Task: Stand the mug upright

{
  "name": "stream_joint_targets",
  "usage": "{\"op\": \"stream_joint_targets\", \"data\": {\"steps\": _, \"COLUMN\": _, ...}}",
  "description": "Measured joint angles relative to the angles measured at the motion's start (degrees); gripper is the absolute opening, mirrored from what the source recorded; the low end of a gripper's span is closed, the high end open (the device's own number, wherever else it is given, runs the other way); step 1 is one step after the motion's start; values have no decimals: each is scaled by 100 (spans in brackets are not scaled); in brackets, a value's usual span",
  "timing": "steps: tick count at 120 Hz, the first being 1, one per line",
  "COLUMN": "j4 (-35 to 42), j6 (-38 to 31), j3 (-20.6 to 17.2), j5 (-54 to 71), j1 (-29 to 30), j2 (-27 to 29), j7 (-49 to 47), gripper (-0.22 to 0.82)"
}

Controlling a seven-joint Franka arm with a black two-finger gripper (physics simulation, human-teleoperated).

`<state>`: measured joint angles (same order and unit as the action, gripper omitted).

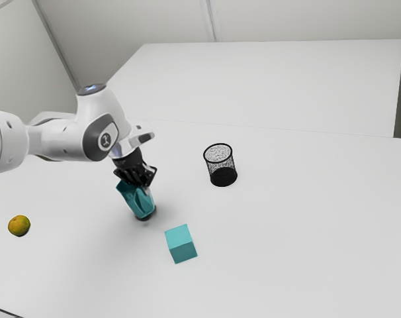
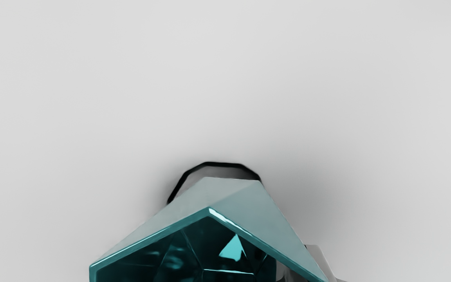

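The gripper [image 1: 145, 176] is at the top of the teal mug [image 1: 137, 199], overlapping its rim in the exterior view. The faceted mug has its opening up and its dark base down close to the table, with its body leaning toward the exterior view's left. Whether the base rests flat on the table cannot be told. In the wrist view the mug [image 2: 257, 211] shows its angular rim and dark teal inside, with part of the black-edged base beyond. How the gripper holds or touches the mug is hidden.
A teal cube [image 1: 180, 244] lies on the white table [image 1: 286, 232] near the mug. Farther toward the exterior view's right stands a black mesh bin [image 1: 220, 165]. An orange fruit [image 1: 19, 225] is at the exterior view's left.
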<state>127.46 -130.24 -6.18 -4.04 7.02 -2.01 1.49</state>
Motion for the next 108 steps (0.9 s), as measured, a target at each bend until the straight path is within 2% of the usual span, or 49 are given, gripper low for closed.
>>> {"op": "stream_joint_targets", "data": {"steps": 32, "j4": 2, "j6": -25, "j3": -4, "j5": -5, "j1": 71, "j2": -70, "j7": -142, "gripper": -17}}
{"op": "stream_joint_targets", "data": {"steps": 78, "j4": -1, "j6": -28, "j3": -6, "j5": -43, "j1": -40, "j2": 141, "j7": -175, "gripper": 13}}
{"op": "stream_joint_targets", "data": {"steps": 108, "j4": -3, "j6": 17, "j3": -6, "j5": -49, "j1": -111, "j2": 460, "j7": -178, "gripper": 22}}
